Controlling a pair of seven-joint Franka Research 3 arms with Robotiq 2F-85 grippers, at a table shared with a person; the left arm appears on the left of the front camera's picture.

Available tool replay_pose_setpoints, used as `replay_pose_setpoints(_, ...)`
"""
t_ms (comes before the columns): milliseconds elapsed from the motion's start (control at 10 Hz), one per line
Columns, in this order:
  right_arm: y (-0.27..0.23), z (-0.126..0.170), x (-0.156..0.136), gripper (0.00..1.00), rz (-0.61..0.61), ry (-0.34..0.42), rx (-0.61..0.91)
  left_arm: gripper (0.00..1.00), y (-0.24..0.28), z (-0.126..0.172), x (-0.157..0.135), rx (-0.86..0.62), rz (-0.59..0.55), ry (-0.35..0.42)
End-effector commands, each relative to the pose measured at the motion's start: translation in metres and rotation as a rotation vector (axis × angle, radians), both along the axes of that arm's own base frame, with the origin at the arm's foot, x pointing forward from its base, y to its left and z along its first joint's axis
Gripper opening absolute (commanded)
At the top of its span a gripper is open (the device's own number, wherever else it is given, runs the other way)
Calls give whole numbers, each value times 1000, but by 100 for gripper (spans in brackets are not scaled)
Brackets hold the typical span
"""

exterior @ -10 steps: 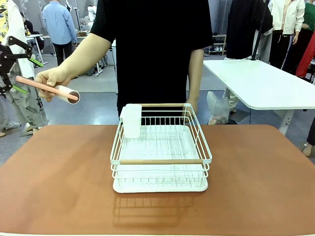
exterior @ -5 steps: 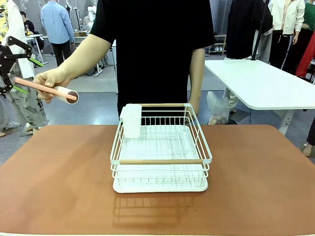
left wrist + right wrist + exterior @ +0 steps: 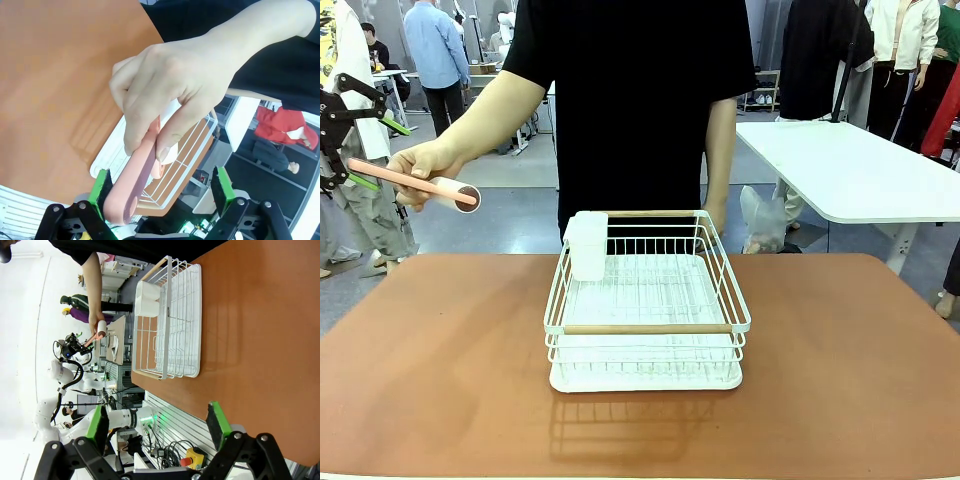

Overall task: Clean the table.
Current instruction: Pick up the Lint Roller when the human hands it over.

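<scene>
A person's hand (image 3: 423, 160) holds a lint roller (image 3: 448, 190) with a pink handle and white head out over the left end of the reddish-brown table (image 3: 440, 380). My left gripper (image 3: 386, 157) is open at the far left, level with the hand. The handle's end lies between its fingers. In the left wrist view the pink handle (image 3: 134, 182) sits close against one green pad (image 3: 103, 191), with the hand (image 3: 170, 95) still gripping it. My right gripper (image 3: 157, 426) is open and holds nothing, looking across the table (image 3: 260, 340).
A white wire dish rack (image 3: 646, 300) with wooden bars stands mid-table, with a white cup (image 3: 588, 245) hung at its back left corner. The person stands at the far edge. A white table (image 3: 850, 170) is at the back right.
The person's hand has brought the roller slightly to the left, so the handle end reaches farther between my left gripper's fingers. The arms have hardly moved.
</scene>
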State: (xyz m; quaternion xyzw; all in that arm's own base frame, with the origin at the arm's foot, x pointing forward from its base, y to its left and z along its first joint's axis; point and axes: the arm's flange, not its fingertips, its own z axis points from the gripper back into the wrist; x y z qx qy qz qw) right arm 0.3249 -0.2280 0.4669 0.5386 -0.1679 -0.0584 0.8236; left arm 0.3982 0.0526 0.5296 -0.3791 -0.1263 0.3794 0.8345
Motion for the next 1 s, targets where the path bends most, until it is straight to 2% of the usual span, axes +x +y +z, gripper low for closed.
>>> replay_pose_setpoints(0, -1, 4, -1, 100, 3, -20, 11, 71, -3, 0, -1, -16, 11, -21)
replay_pose_setpoints(200, -1, 4, -1, 100, 3, -20, 11, 12, -3, 1, -1, -23, 13, -25)
replay_pose_setpoints(300, -1, 4, -1, 100, 3, -20, 11, 0, -3, 1, -1, -24, 14, -24)
replay_pose_setpoints(600, -1, 4, -1, 100, 3, -20, 11, 2, -4, 2, -3, -25, 5, -23)
replay_pose_setpoints(900, -1, 4, -1, 100, 3, -20, 11, 0, -4, 3, -3, -22, 3, -22)
